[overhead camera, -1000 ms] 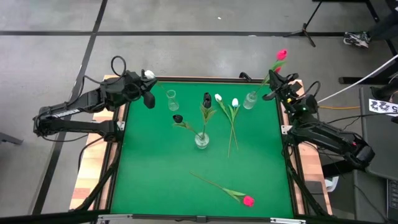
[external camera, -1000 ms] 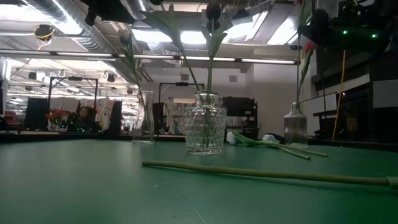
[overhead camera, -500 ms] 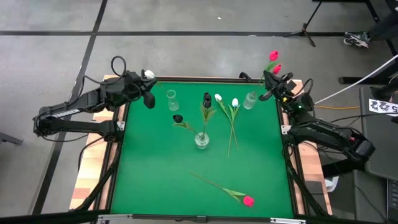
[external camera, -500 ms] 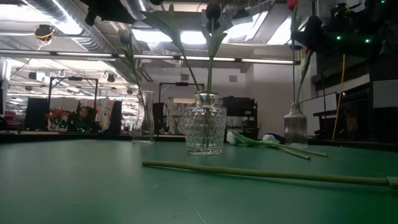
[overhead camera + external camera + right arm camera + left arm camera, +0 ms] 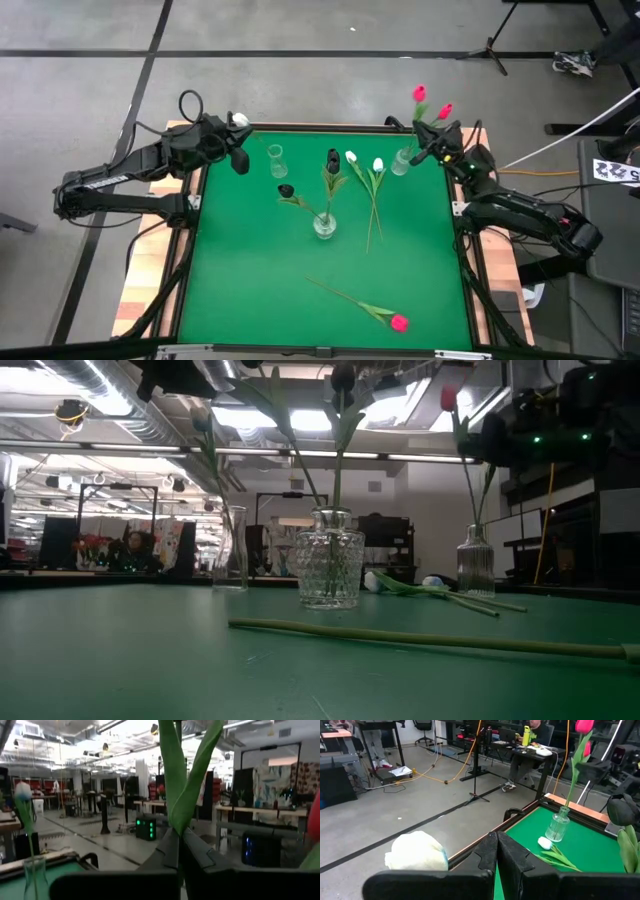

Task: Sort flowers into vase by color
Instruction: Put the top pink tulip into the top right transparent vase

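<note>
My right gripper (image 5: pixel 428 148) is at the far right corner, shut on a pink tulip (image 5: pixel 418 93). Its stem runs down to the neck of the right vase (image 5: pixel 402 160), where a second pink tulip (image 5: pixel 444 110) stands. The left vase (image 5: pixel 276 160) holds a white tulip (image 5: pixel 240 120). My left gripper (image 5: pixel 240 160) hangs shut beside that flower's head (image 5: pixel 417 852), with nothing between its fingers. The middle vase (image 5: pixel 325 225) holds two black tulips (image 5: pixel 332 158). Two white tulips (image 5: pixel 372 190) and one pink tulip (image 5: pixel 398 322) lie flat on the green mat. My right gripper pinches the pink tulip between its two fingers at mid-stem, where the leaves (image 5: pixel 178 822) branch off. The fingers come nearly level from the table's right and lie across the stem. The tulip stands tilted, with its head (image 5: pixel 449 398) high above the fingers. Its lower stem (image 5: pixel 568 795) reaches the right vase's neck.
The lying pink tulip's stem (image 5: pixel 420 638) stretches across the near part of the mat (image 5: pixel 250 280). The lying white tulips sit between the middle vase and the right vase. Beyond the far edge are the floor and a room with desks, where a person (image 5: pixel 540 730) is seated.
My right gripper has sunk a little and tipped its fingers upward, still shut on the pink tulip. The tulip has leaned over. Its head has swung toward the table's left and come lower, while its lower stem has stayed at the right vase.
</note>
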